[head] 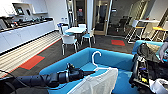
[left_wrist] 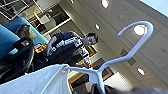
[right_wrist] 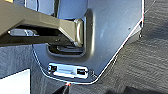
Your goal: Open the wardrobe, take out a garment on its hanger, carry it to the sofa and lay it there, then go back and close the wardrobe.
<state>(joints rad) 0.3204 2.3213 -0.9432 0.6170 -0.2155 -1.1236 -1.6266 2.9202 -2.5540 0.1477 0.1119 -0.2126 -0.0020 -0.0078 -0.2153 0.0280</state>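
Your left gripper [head: 93,72] is clamped on the hanger [head: 96,62] just below its hook, so the hanger stands upright at the gripper's tip with the curved hook rising above it. The garment [head: 98,82] hangs from the hanger's shoulders directly beyond and below the gripper, held over the seat of the sofa [head: 110,60], inside its wrap-around back. Whether the fabric's lower edge touches the cushion cannot be told.

Your left arm reaches in from the lower left, stretched almost level, forearm and wrist in one line pointing toward the sofa.

In the left wrist view the hanger [left_wrist: 120,60] shows as a slim white piece with a rounded hook against the ceiling, and the garment [left_wrist: 37,80] as thin, plain white cloth draped off one shoulder of it.

The right gripper is open.

A person [left_wrist: 67,50] stands at the right. Beyond the sofa stand a white table with chairs [head: 75,33] and a kitchen counter [head: 22,32].
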